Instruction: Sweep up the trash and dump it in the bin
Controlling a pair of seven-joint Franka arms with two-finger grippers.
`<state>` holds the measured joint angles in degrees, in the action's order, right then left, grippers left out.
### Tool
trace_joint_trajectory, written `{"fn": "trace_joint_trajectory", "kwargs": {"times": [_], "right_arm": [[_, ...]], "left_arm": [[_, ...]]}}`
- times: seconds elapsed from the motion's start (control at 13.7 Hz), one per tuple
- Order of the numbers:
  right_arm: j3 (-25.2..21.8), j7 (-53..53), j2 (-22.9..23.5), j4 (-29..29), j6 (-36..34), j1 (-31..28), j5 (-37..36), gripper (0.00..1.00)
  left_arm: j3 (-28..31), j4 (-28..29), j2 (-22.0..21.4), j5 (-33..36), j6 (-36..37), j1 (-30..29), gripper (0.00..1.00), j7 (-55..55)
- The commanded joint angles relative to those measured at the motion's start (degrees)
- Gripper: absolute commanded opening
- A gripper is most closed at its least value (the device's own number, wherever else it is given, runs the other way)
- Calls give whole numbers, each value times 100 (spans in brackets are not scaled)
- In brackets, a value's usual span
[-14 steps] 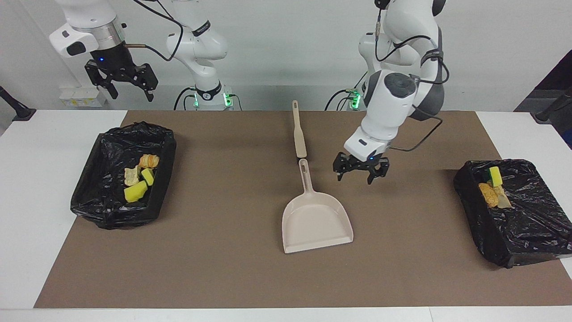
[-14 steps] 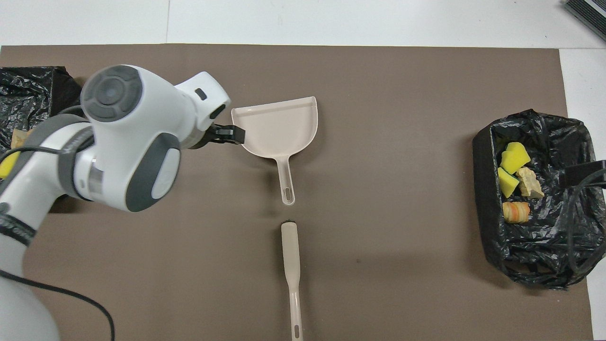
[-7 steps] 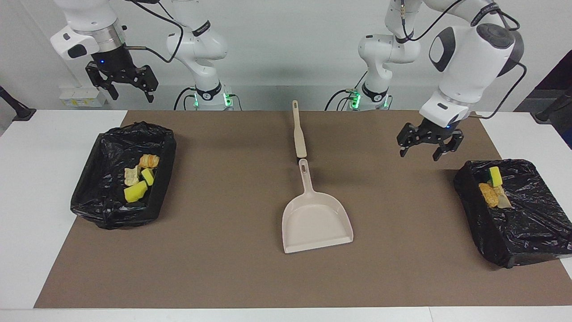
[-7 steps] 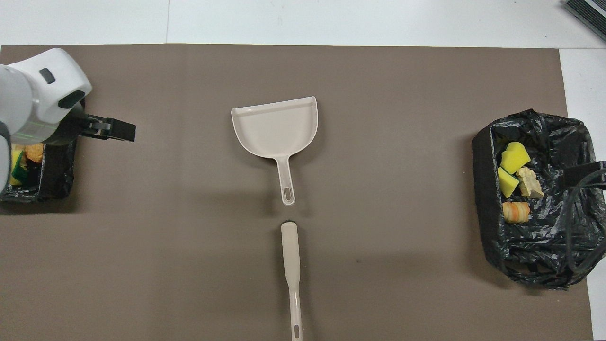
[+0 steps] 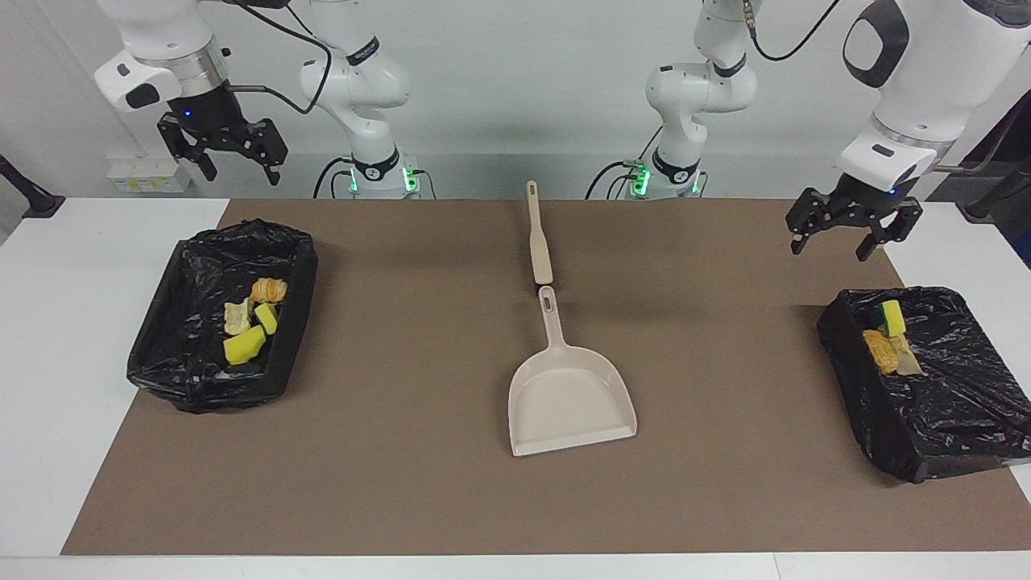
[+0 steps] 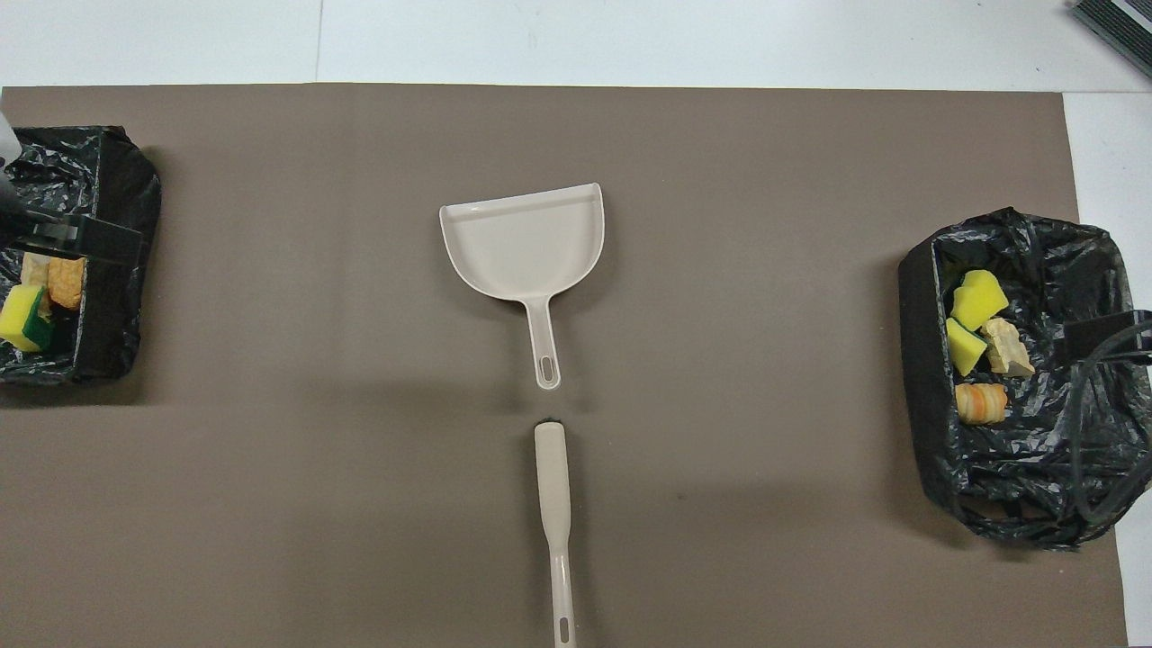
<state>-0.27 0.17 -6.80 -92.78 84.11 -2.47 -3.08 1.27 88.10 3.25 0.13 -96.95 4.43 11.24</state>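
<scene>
Going across the facing view from its left edge, the right gripper (image 5: 223,153) hangs in the air with its fingers spread and nothing between them, above the table edge nearest the robots at the right arm's end. Below it sits a bin lined with a black bag (image 5: 197,374), and in it lie four scraps of the trash (image 5: 251,320): yellow sponge chunks and tan-orange bread-like pieces. In the middle of the brown mat (image 5: 387,475) the beige brush (image 5: 537,242) lies flat with its handle toward the robots, and the beige dustpan (image 5: 568,399) lies just beside its head, farther from the robots, handle toward the brush and pan empty. At the left arm's end the left gripper (image 5: 854,229) hangs released and empty over the mat, close to a second black-lined bin (image 5: 942,419), which holds the rest of the scraps (image 5: 886,338), one green-and-yellow sponge among them. No scrap shows on the mat in either view, and both tools lie untouched by any gripper, so I judge the sweeping and dumping done and both arms clear of the work. If anything is left, the next move calls only for the arms to settle at rest; no grasp seems needed.
</scene>
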Motion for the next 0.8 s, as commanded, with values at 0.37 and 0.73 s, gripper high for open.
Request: {"fn": "trace_joint_trajectory", "kwargs": {"times": [0.37, 0.73], "right_arm": [[18, 79, -164, -197, 140, 62, -26, 100], [9, 70, -146, -188, 132, 27, -44, 100]], "left_arm": [[-13, -21, -34, 57, 229, -100, 100, 537], [-4, -13, -35, 13, 193, -223, 100, 493]]}}
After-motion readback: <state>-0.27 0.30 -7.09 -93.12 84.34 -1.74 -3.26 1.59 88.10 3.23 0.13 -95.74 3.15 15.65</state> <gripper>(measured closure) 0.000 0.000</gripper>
